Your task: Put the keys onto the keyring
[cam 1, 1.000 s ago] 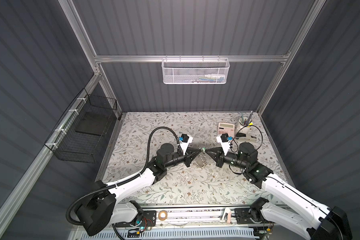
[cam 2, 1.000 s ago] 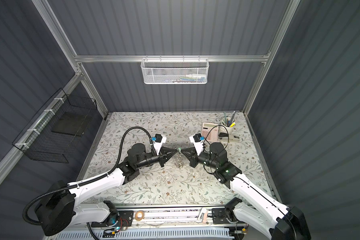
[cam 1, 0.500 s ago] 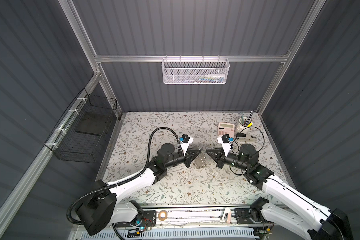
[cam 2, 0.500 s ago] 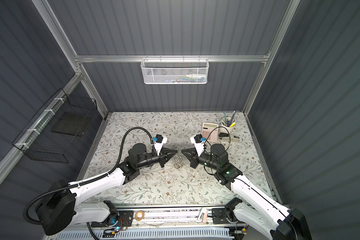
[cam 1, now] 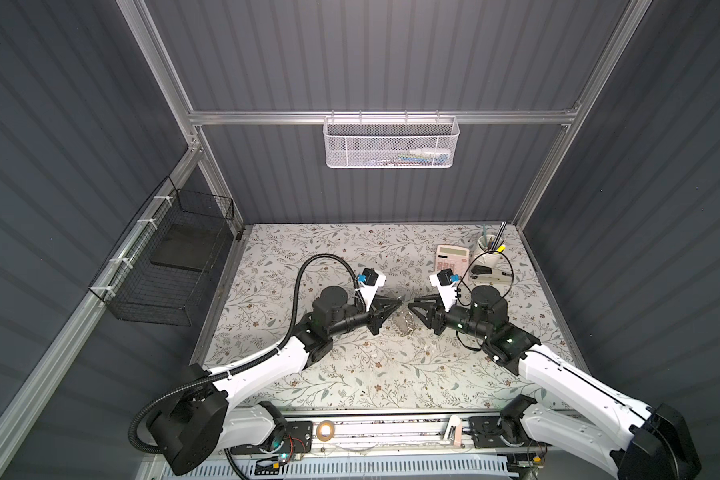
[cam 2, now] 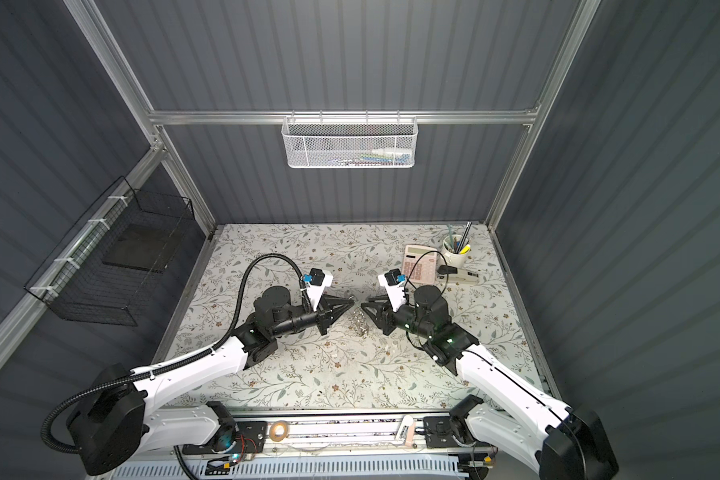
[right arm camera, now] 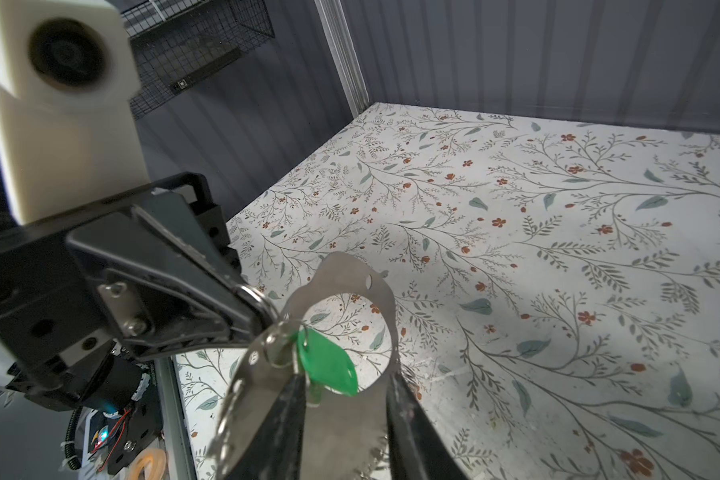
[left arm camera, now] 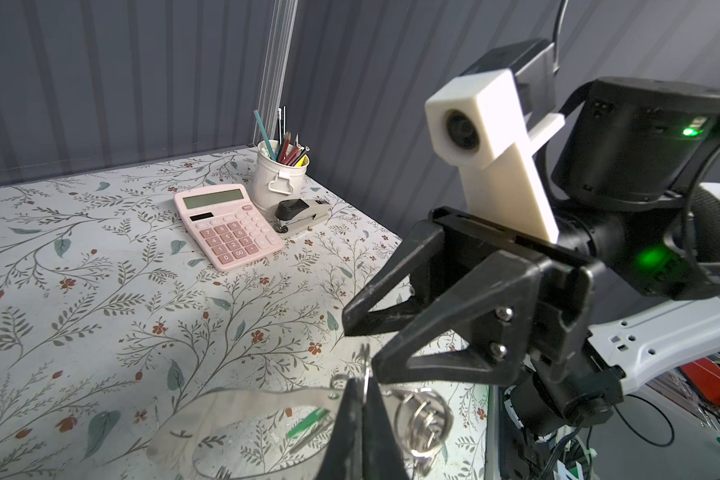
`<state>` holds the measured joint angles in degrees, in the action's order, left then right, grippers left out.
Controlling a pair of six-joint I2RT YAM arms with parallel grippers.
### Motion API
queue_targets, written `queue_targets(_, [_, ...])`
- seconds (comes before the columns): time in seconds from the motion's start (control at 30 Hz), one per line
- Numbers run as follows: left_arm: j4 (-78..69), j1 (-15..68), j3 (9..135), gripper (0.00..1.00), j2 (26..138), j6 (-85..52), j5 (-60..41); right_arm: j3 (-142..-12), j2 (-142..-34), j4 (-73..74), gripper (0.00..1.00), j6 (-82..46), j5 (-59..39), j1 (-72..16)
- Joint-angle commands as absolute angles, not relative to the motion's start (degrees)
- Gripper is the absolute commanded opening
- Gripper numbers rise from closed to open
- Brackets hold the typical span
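My left gripper [right arm camera: 262, 313] is shut on a small silver ring at the top of the keyring [right arm camera: 341, 274], a flat silvery hoop hanging above the table. The green-headed key [right arm camera: 329, 368] dangles from that same ring inside the hoop. My right gripper [right arm camera: 346, 419] faces it, open, its fingers [right arm camera: 408, 419] just short of the left gripper's tips and closed on nothing. In both top views the left gripper [cam 1: 399, 301] and right gripper [cam 1: 411, 305] stand tip to tip at mid-table, with the keyring [cam 1: 404, 326] hanging below. In the left wrist view the key [left arm camera: 308, 419] shows through the hoop.
A pink calculator [cam 1: 452, 257], a white cup of pens [cam 1: 488, 253] and a stapler [cam 1: 491, 274] sit at the back right. A white mesh basket [cam 1: 391, 143] hangs on the back wall and a black wire basket [cam 1: 171, 266] on the left wall.
My right gripper, tip to tip with the left a second ago, has lowered slightly and opened its jaws. The left gripper still holds the ring.
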<state>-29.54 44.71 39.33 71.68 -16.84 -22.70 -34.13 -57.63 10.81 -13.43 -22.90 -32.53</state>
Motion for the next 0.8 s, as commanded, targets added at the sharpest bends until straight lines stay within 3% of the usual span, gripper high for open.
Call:
queue_targets(0.0, [-30.46, 44.97, 42.67, 0.0, 69.38, -15.3, -23.01, -36.14, -58.65, 10.25, 0.37, -13.01, -22.42, -32.99])
queue_targets(0.33, [-33.12, 44.97, 42.14, 0.0, 70.52, -17.05, -24.03, -34.06, -57.28, 15.38, 0.57, -12.94, -30.03, -34.28])
queue_targets(0.5, [-34.26, 44.99, 42.89, 0.0, 71.53, -18.43, -26.0, -34.72, -58.63, 14.86, 0.61, -12.54, -30.18, -34.79])
queue_targets(0.77, [-36.79, 45.0, 42.21, 0.0, 72.15, -21.15, -28.52, -34.74, -57.68, 13.27, 0.56, -12.16, -24.44, -34.9])
